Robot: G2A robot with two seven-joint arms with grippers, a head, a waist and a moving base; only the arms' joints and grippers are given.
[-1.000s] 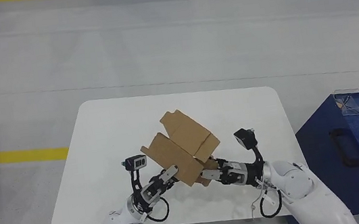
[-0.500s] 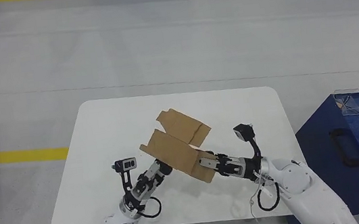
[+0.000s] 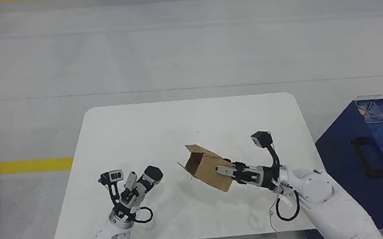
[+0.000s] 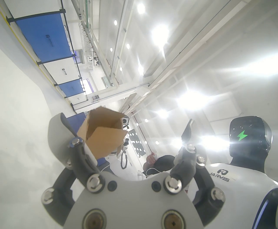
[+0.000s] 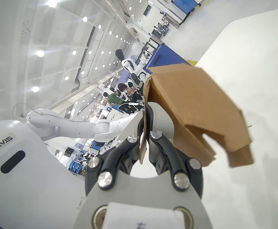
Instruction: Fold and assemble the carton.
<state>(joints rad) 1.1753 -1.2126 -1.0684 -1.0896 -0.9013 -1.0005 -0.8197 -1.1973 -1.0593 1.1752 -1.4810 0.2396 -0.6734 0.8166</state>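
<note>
Bright ceiling lights (image 4: 191, 100), glare, fisheye edges

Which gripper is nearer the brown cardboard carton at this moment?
Right. The right gripper is shut on a flap of the brown cardboard carton; the left gripper is apart from it, toward the robot's left, jaws open and empty.

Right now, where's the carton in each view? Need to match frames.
Top view: carton at the near right part of the white table, held by the right gripper.
Left wrist view: farther off, its open end towards the camera, beyond the open left gripper.
Right wrist view: close up, one flap pinched between the gripper's fingers.
Shared landmark: the white table.
</note>
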